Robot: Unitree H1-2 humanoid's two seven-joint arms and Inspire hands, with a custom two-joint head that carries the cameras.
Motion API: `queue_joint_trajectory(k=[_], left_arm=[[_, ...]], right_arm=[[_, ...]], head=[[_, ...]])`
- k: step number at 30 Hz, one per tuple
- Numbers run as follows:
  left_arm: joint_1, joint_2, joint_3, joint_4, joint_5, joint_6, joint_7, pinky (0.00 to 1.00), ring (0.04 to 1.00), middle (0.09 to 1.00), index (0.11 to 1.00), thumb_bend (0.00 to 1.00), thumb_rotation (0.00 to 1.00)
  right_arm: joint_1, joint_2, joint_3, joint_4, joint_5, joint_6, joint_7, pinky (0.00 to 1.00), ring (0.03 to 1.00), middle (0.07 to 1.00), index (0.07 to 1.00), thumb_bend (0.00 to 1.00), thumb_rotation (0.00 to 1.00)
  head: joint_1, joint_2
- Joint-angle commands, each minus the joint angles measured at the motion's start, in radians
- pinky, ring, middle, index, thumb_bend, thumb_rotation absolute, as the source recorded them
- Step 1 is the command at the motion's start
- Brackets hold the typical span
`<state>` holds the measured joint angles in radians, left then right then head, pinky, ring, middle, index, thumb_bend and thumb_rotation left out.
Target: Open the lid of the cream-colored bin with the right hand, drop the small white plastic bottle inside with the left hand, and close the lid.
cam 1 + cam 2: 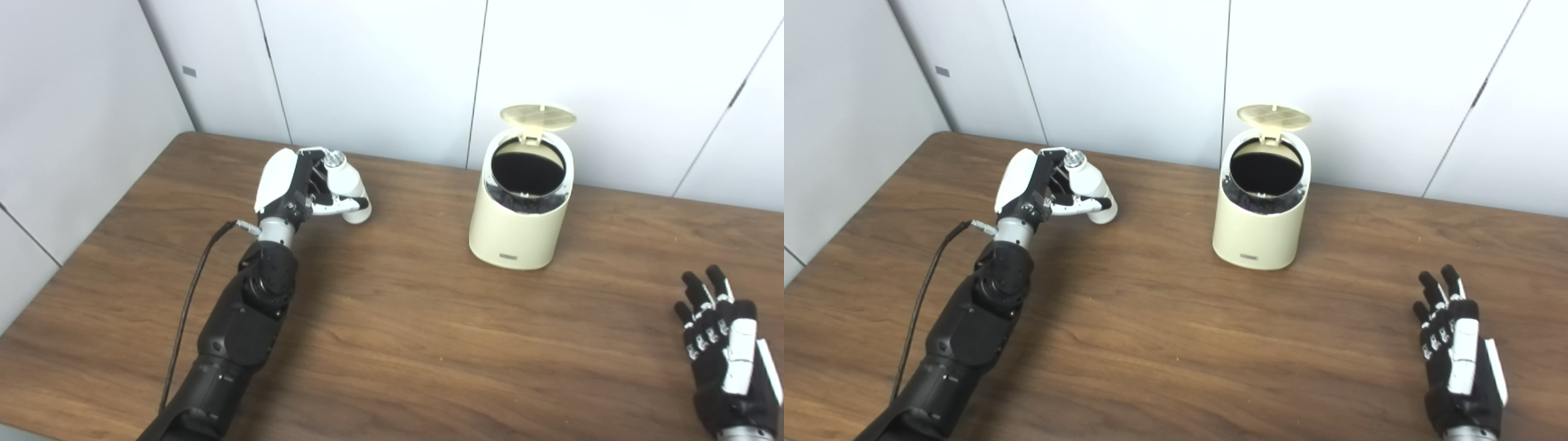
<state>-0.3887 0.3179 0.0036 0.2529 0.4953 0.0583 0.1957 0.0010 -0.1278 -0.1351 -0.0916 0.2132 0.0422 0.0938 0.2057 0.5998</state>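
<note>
Left hand [303, 187] had its fingers wrapped round the small white plastic bottle [348, 184], holding it tilted, silver cap end up and away, base toward the bin. Whether the base cleared the table [392, 343] couldn't be told from these views. Bottle was well left of the cream-colored bin [520, 208], not over the opening.

Right hand [1458, 349] sat near the front right of the table, fingers spread, holding nothing, well apart from the bin.

Progress, as I read it:
- Lid [538, 116] was already up, hinged back at the rear, so step one looked done.
- Bottle was grasped, but the carry and the drop weren't done.
- Closing the lid was left too.
Roughly a third to halfway through.

Materials and shapes:
- Bin: smooth matte plastic, rounded cylinder slightly wider at the base, sloped top with a round mouth. Interior read dark, with a black liner bunched at the rim. Small label low on the front.
- Lid: thin disc, faint ribbing on the underside.
- Bottle: glossy white, rounded body, narrow neck. Likely slick in the fingers.
- Table: wood-grain laminate, flat, low sheen.
- White panelled wall [367, 73] behind.
</note>
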Motion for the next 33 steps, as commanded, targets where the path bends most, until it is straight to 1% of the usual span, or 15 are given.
queue_joint_trajectory(k=[1,4,5,7,10,11,13,16,18,23,26,28,30,33], left_arm=[[-0.022,0.024,0.011,-0.063,-0.007,-0.028,0.012,0.4,0.418,0.487,0.492,0.5,0.0],[-0.004,0.015,0.015,-0.149,-0.016,-0.017,-0.002,0.4,0.428,0.485,0.492,0.5,0.0],[0.002,0.011,0.014,-0.194,-0.013,-0.016,-0.006,0.4,0.431,0.487,0.491,0.5,0.0],[0.009,0.003,0.005,-0.278,0.004,-0.02,-0.01,0.37,0.416,0.487,0.495,0.5,0.0],[0.003,-0.016,-0.016,-0.38,0.042,-0.002,-0.023,0.33,0.38,0.495,0.499,0.5,0.0],[0.001,-0.019,-0.02,-0.396,0.046,0.004,-0.027,0.32,0.377,0.5,0.498,0.5,0.0],[-0.006,-0.027,-0.032,-0.426,0.051,-0.009,-0.038,0.32,0.382,0.504,0.495,0.5,0.0],[-0.023,-0.044,-0.047,-0.466,0.065,-0.011,-0.056,0.34,0.406,0.508,0.483,0.5,0.0],[-0.032,-0.052,-0.055,-0.486,0.076,-0.007,-0.067,0.33,0.401,0.51,0.484,0.5,0.0],[-0.052,-0.078,-0.066,-0.53,0.087,-0.009,-0.09,0.3,0.38,0.493,0.498,0.5,0.0],[-0.058,-0.094,-0.076,-0.557,0.091,-0.001,-0.109,0.3,0.381,0.497,0.495,0.5,0.0],[-0.064,-0.106,-0.083,-0.572,0.1,-0.001,-0.118,0.29,0.38,0.501,0.495,0.5,0.0],[-0.07,-0.119,-0.089,-0.582,0.112,-0.009,-0.12,0.28,0.378,0.508,0.494,0.5,0.0],[-0.08,-0.142,-0.098,-0.595,0.106,-0.014,-0.131,0.28,0.377,0.516,0.495,0.5,0.0]], right_arm=[[-0.018,-0.001,-0.002,-0.004,-0.004,-0.018,-0.004,1.0,1.0,0.931,0.985,0.55,1.0],[-0.015,-0.002,0.002,0.007,-0.011,-0.027,-0.002,1.0,1.0,0.931,0.988,0.57,1.0],[-0.015,0.001,0.004,0.009,-0.021,-0.024,-0.011,1.0,1.0,0.931,0.988,0.58,1.0],[-0.014,0.012,0.007,0.013,-0.035,-0.023,-0.026,1.0,0.994,0.916,0.972,0.61,0.99],[-0.015,0.023,0.01,0.023,-0.045,-0.03,-0.033,1.0,0.992,0.909,0.96,0.6,0.99],[-0.016,0.024,0.011,0.026,-0.048,-0.033,-0.033,1.0,0.992,0.911,0.961,0.59,1.0],[-0.015,0.027,0.013,0.029,-0.05,-0.037,-0.032,1.0,0.991,0.914,0.961,0.59,0.99],[-0.012,0.03,0.018,0.032,-0.05,-0.039,-0.03,1.0,0.984,0.91,0.957,0.62,0.97],[-0.008,0.028,0.025,0.031,-0.067,-0.042,-0.033,1.0,0.982,0.908,0.954,0.61,0.99],[-0.004,0.036,0.024,0.024,-0.061,-0.032,-0.035,1.0,0.979,0.906,0.952,0.6,0.99],[-0.005,0.038,0.026,0.028,-0.076,-0.034,-0.041,1.0,0.976,0.904,0.952,0.61,0.99],[-0.006,0.037,0.027,0.038,-0.081,-0.048,-0.04,1.0,0.978,0.906,0.955,0.61,1.0],[-0.009,0.039,0.026,0.048,-0.082,-0.056,-0.041,1.0,0.973,0.899,0.954,0.62,0.98],[-0.013,0.044,0.025,0.054,-0.083,-0.049,-0.046,1.0,0.973,0.897,0.952,0.61,0.97]], head=[[-0.035,-0.004],[-0.069,-0.009],[-0.089,-0.01],[-0.108,-0.012],[-0.128,-0.011],[-0.132,-0.012],[-0.149,-0.017],[-0.17,-0.022],[-0.18,-0.024],[-0.195,-0.03],[-0.211,-0.034],[-0.218,-0.036],[-0.229,-0.037],[-0.231,-0.038]])
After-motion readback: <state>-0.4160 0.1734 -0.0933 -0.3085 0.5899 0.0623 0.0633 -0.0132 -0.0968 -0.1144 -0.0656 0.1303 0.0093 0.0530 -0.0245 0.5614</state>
